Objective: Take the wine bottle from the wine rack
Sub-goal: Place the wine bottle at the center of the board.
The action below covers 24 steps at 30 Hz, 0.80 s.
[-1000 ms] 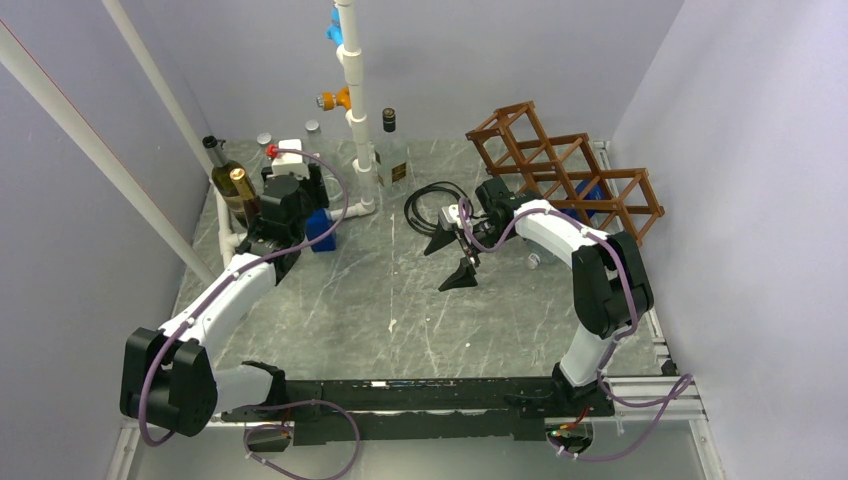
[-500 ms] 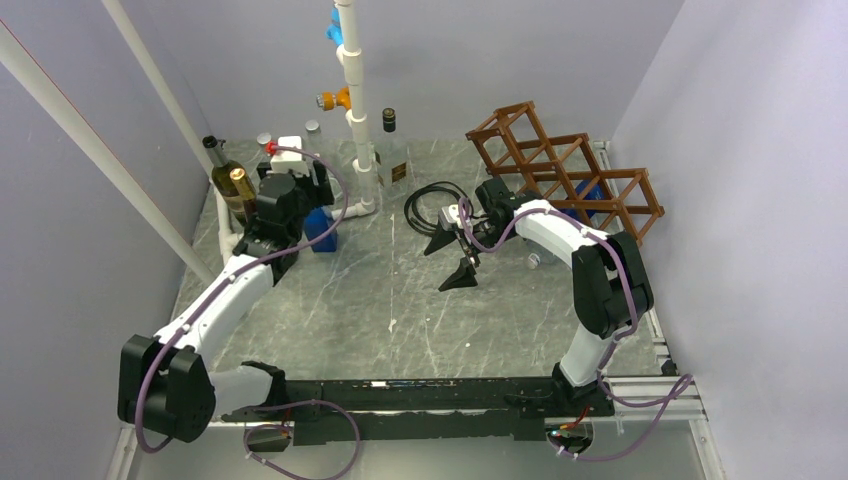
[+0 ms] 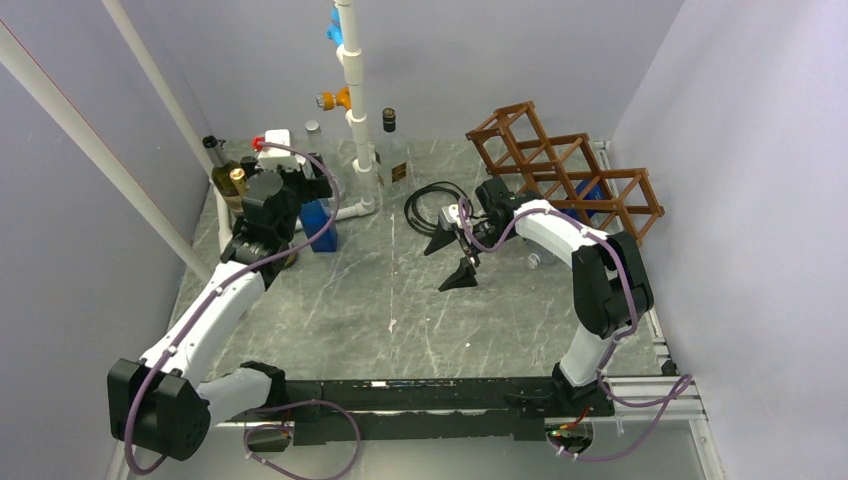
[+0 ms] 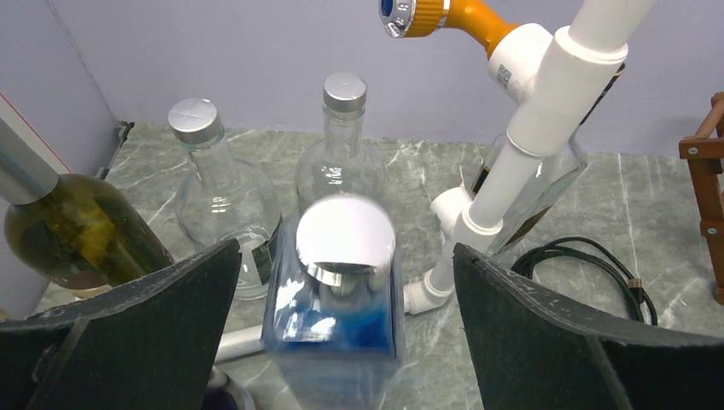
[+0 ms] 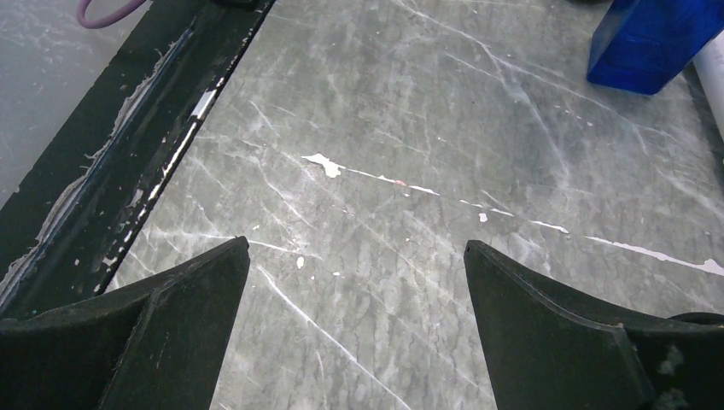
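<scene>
A blue square wine bottle (image 4: 341,290) with a silver cap stands upright on the table at the back left (image 3: 320,226), next to the white pipe stand. My left gripper (image 4: 346,246) is open above it, with a finger on each side and neither touching the glass. The reddish-brown wine rack (image 3: 560,172) sits at the back right, and its edge shows in the left wrist view (image 4: 704,171). A blue shape (image 3: 590,195) shows among its cells. My right gripper (image 3: 452,260) hangs open over bare table (image 5: 356,243), left of the rack. The blue bottle (image 5: 653,43) is at the top right of its wrist view.
A white PVC pipe stand (image 3: 355,100) with an orange fitting (image 4: 470,17) rises at the back centre. Two clear bottles (image 4: 213,196) (image 4: 341,162) and a green bottle (image 4: 77,239) crowd the back left. A black cable (image 3: 430,200) coils near a black-capped bottle (image 3: 390,150).
My left gripper has opened wide and let go of the blue bottle, which stays standing. The left arm has risen slightly. The right arm has not moved.
</scene>
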Available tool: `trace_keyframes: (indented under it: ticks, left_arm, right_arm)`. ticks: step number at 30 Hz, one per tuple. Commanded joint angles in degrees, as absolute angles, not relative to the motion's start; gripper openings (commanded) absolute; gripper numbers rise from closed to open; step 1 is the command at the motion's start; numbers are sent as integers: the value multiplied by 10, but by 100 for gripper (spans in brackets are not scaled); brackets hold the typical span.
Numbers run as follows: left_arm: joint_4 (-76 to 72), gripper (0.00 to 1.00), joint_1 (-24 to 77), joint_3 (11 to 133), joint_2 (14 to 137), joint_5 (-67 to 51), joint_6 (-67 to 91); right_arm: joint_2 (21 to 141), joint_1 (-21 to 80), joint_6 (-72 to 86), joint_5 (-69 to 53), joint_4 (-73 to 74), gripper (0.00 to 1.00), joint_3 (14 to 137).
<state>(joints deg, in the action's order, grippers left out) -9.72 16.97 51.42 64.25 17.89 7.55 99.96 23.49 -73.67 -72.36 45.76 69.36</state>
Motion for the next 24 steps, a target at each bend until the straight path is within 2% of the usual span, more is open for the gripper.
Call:
trace_keyframes:
  ticks: [1, 14, 24]
  left_arm:
    - [-85, 99, 171, 544, 606, 176, 64]
    - [-38, 99, 171, 550, 524, 147, 55]
    - [-1, 99, 171, 540, 470, 14, 72]
  right_arm:
    - [992, 233, -740, -738, 447, 100, 691]
    - [992, 232, -746, -732, 455, 100, 693]
    - [987, 219, -762, -732, 476, 100, 697]
